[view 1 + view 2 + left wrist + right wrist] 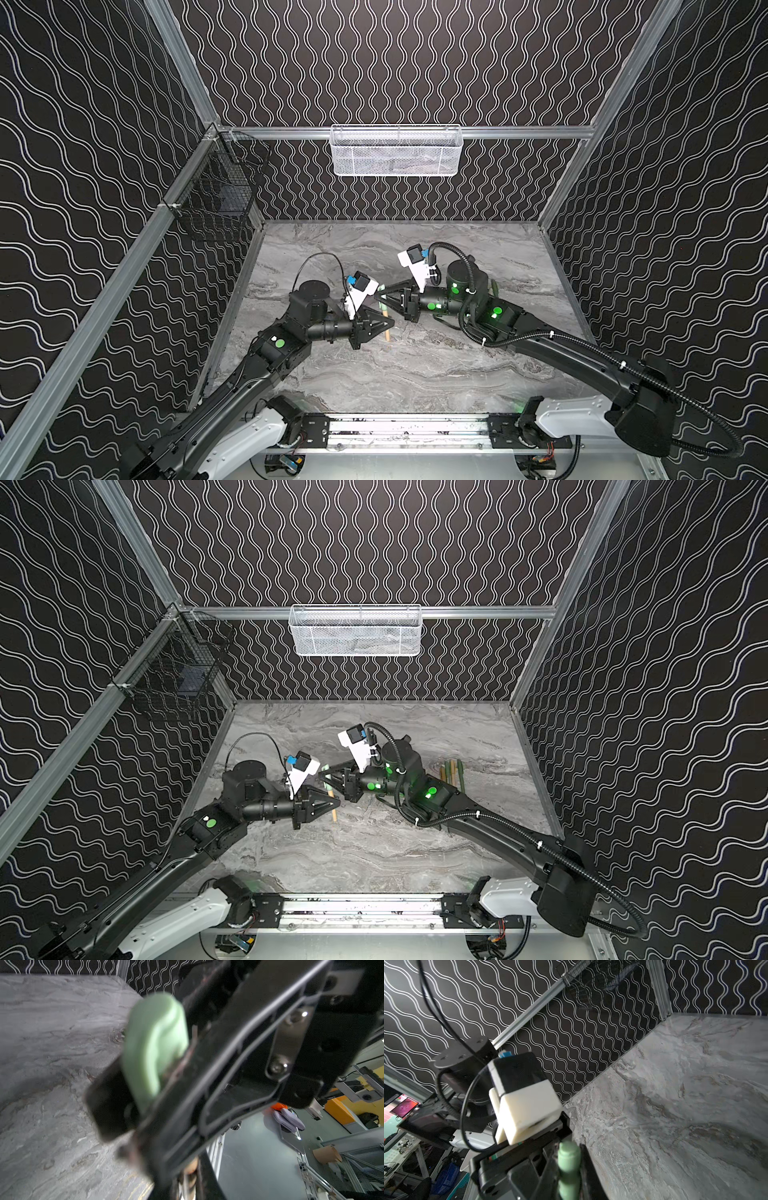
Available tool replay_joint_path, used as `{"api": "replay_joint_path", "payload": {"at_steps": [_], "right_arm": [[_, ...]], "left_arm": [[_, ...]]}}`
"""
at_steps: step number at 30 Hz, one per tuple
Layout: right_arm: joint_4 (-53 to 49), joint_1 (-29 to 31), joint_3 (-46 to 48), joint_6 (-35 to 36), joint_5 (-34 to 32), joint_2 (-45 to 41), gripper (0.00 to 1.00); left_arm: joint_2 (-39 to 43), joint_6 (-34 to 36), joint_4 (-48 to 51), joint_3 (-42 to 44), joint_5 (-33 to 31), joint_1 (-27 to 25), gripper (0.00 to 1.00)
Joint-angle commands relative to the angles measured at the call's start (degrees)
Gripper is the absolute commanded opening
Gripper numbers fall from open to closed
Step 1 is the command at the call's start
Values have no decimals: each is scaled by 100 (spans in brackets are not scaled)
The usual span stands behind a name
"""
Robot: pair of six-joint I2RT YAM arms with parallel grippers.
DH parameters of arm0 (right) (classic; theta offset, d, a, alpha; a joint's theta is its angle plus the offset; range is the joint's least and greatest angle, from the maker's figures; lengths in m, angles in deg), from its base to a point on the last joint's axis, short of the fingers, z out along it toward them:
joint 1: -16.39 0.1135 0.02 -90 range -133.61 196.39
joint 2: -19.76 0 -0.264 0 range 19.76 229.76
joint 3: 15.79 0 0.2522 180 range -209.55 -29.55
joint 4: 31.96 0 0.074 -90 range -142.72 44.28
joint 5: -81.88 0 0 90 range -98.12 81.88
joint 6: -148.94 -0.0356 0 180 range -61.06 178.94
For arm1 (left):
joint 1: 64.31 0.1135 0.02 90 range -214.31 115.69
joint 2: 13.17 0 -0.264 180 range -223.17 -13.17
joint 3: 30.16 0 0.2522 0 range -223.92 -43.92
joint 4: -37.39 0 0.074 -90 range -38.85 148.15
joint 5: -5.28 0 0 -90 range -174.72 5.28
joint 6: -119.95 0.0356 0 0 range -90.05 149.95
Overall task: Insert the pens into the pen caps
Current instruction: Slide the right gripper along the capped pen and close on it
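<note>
A tan-orange pen (387, 331) stands nearly upright over the marble table (415, 374), with my left gripper (390, 322) shut on it. Its upper end (328, 789) looks pale green in both top views. In the left wrist view the pen (192, 1164) shows as a tan bit between the left gripper's (192, 1178) fingers. My right gripper (377, 293) reaches leftward, shut on a pale green pen cap (569, 1169). That cap (153, 1047) hangs close above and behind the pen's upper end. Whether they touch I cannot tell.
Several more pens (451, 771), tan and green, lie side by side on the table behind the right arm. A white mesh basket (395, 151) hangs on the back wall and a black wire basket (220, 195) on the left wall. The left arm's wrist camera (525, 1101) is close to the cap.
</note>
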Motion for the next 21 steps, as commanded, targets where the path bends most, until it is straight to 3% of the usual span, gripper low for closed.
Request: {"api": "replay_joint_path", "payload": {"at_steps": [1,9,17,21], "right_arm": [[-1858,192,170,-533,115,7,0],[-1335,253,667,-508,232,-154,0],[168,233,1379,-242,1831,-397,0],[561,216,1600,-314,2111,-438,0]], "left_arm": [[4,363,-3414,-139,-475,1,0],[-141,-27,-4321,-102,-308,10,0],[-294,-700,-5730,-44,902,19,0],[-322,-934,-6111,10,970,16,0]]}}
